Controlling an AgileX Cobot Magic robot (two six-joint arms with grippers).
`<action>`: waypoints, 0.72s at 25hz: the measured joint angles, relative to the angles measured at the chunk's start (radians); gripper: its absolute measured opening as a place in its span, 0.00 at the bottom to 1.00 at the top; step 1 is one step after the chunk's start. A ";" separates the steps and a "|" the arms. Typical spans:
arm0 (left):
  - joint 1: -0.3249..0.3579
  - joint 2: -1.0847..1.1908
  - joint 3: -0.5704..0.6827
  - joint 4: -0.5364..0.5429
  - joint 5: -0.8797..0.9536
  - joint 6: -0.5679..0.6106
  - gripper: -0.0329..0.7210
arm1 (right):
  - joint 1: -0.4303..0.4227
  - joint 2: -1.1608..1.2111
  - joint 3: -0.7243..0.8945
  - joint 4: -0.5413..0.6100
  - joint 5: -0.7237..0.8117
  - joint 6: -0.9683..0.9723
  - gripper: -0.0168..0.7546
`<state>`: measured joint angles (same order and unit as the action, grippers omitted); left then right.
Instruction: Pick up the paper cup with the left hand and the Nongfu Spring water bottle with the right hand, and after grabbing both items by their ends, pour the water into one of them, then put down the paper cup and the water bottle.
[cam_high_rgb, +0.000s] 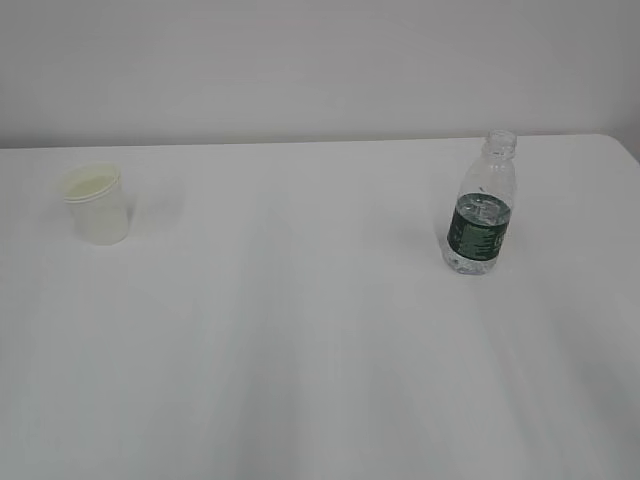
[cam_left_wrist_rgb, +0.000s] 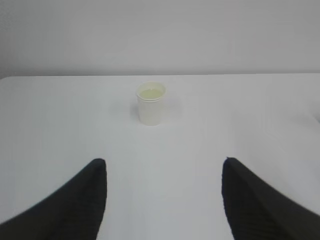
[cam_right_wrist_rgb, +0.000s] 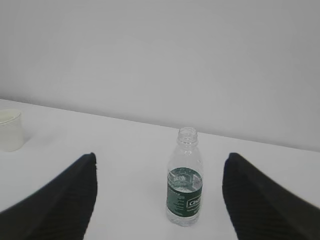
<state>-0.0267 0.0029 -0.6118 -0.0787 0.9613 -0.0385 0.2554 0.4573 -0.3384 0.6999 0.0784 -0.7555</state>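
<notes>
My left hand (cam_left_wrist_rgb: 162, 200) and right hand (cam_right_wrist_rgb: 160, 200) both hang spread and empty, facing the light, crushable paper cup (cam_left_wrist_rgb: 151, 104) and slick, capless, part-full Nongfu Spring water bottle (cam_right_wrist_rgb: 185, 177), standing upright well apart on the table (cam_high_rgb: 300, 350); I'd grip each gently mid-body.

Matt cream paper cup (cam_high_rgb: 96, 203) with rolled rim, clear glossy ribbed plastic water bottle (cam_high_rgb: 481, 205) with dark green printed label band, smooth matt white bench (cam_high_rgb: 320, 360), black finely ribbed matt fingers (cam_left_wrist_rgb: 75, 205)
</notes>
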 joint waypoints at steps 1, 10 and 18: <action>0.000 0.000 0.000 0.000 0.005 0.000 0.73 | 0.000 0.000 0.000 0.008 0.002 -0.002 0.79; 0.000 0.000 0.000 0.000 0.022 0.002 0.73 | 0.000 0.000 0.000 0.311 0.002 -0.006 0.79; 0.000 0.000 0.005 0.000 0.022 0.009 0.72 | 0.000 0.000 0.000 0.336 -0.020 -0.251 0.79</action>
<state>-0.0267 0.0029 -0.6066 -0.0787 0.9830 -0.0299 0.2554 0.4573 -0.3384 1.0357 0.0587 -1.0066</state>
